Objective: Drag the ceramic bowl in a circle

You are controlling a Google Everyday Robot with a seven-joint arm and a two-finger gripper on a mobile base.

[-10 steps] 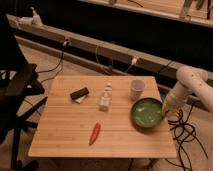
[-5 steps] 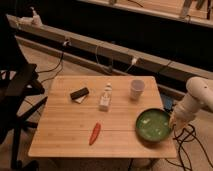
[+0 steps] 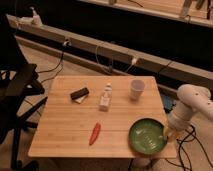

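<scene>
Claw (image 3: 169,132) sits at bowl's right rim, near desk's (image 3: 65,135) front-right corner; its jaws are shut. Bowl (image 3: 146,138) lies just left of claw, round so no long axis, partly over front edge. Room to circle is inward, back-left. Chili (image 3: 95,133), bottle (image 3: 105,98), cup (image 3: 137,89) w/in reach of a wide arc.

Ceramic bowl (image 3: 147,137) at table (image 3: 65,135) front-right corner; hand (image 3: 168,133) at bowl's right rim.

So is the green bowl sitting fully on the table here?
No. The ceramic bowl overhangs the table's front-right edge, upright, end effector at its right rim.
</scene>
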